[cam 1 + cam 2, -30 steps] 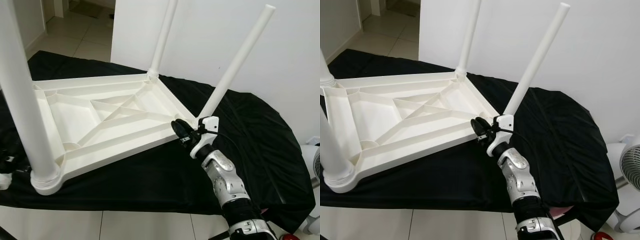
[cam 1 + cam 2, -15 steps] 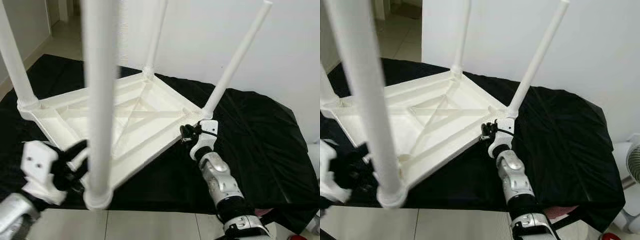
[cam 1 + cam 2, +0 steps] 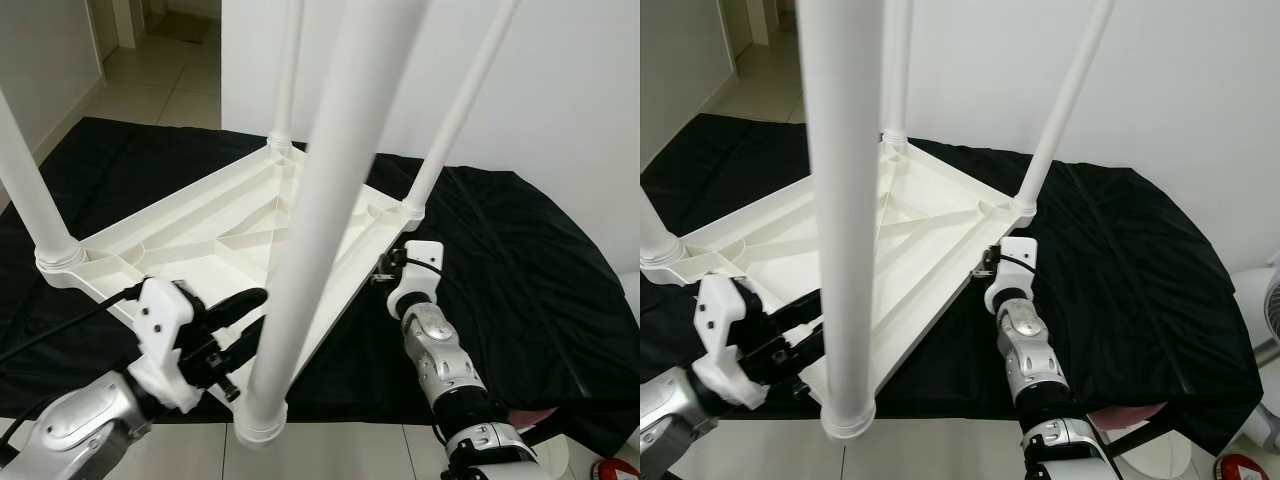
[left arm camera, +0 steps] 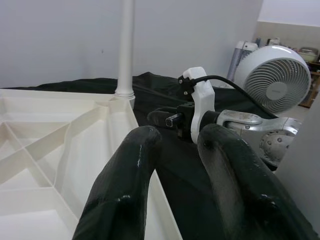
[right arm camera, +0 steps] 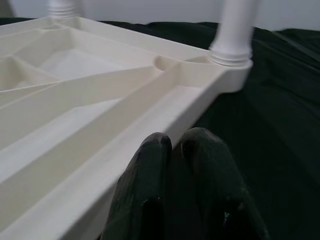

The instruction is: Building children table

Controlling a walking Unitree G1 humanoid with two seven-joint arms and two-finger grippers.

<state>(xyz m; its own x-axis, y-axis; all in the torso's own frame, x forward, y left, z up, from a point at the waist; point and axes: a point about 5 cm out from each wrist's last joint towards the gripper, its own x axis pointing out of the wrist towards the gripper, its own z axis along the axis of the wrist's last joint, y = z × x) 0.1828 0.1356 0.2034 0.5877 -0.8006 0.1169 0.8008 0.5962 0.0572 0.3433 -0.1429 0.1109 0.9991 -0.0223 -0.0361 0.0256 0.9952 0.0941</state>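
The white plastic children's table (image 3: 250, 225) lies upside down on a black cloth (image 3: 510, 260), its ribbed underside facing up and four white legs standing from its corners.

The left gripper (image 3: 238, 322) is at the table's near edge, just beside the base of the nearest leg (image 3: 320, 230). Its two black fingers (image 4: 125, 185) are spread apart with a clear gap between them and nothing in it; the table's rim passes just below them.

The right gripper (image 5: 172, 150) sits against the outer rim of the table, a little short of the corner where another leg (image 3: 455, 110) is socketed. Its fingers (image 5: 205, 175) are pressed together, tips at the rim's edge, with no object between them.

A white fan (image 4: 277, 75) stands beyond the right arm.
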